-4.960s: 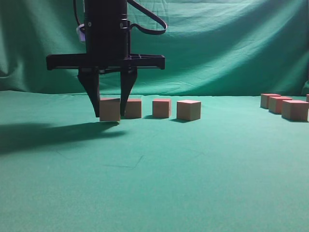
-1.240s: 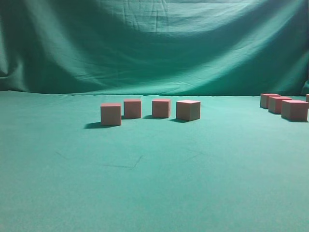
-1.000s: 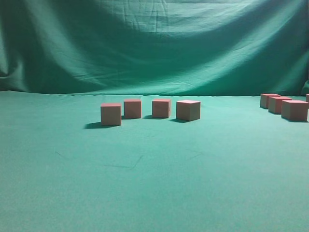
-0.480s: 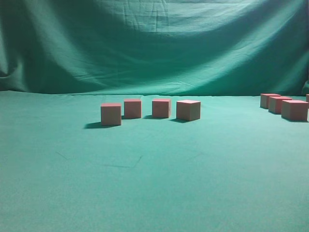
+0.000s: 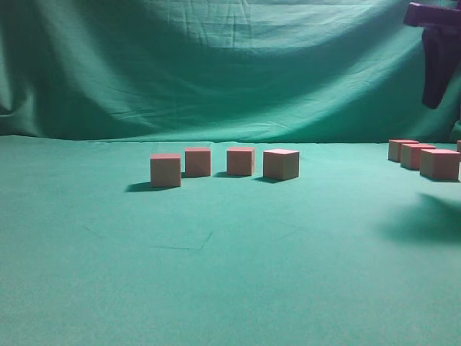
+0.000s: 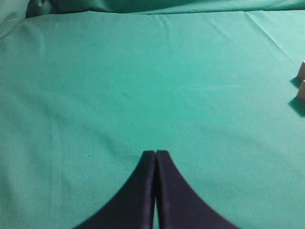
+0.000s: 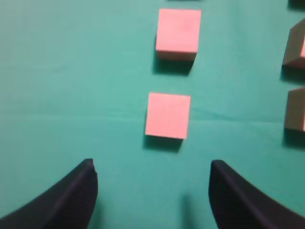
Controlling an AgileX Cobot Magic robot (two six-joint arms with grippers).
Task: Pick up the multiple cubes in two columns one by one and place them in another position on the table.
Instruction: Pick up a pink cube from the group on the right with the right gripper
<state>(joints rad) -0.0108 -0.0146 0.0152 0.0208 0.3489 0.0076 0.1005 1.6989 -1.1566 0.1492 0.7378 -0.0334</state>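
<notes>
- The cubes (image 7: 167, 115) are small and sharp-edged, with pink-red tops and tan sides; six lie on the worktop (image 5: 216, 274) ahead of the right pincer (image 7: 152, 191), whose jaws are wide apart and empty.
- Four more cubes (image 5: 224, 163) stand in a row well to its left.
- The left pincer (image 6: 156, 155) is closed on nothing.
- Half a second ago no arm showed; the right pincer now hangs at the exterior view's upper right.
- Teal cloth worktop, draped green curtain (image 5: 230, 65) behind.

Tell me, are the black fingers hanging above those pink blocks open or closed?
Open. In the right wrist view the right gripper has its two fingers spread far apart, with bare table between them and nothing held, short of the nearest cube.
</notes>
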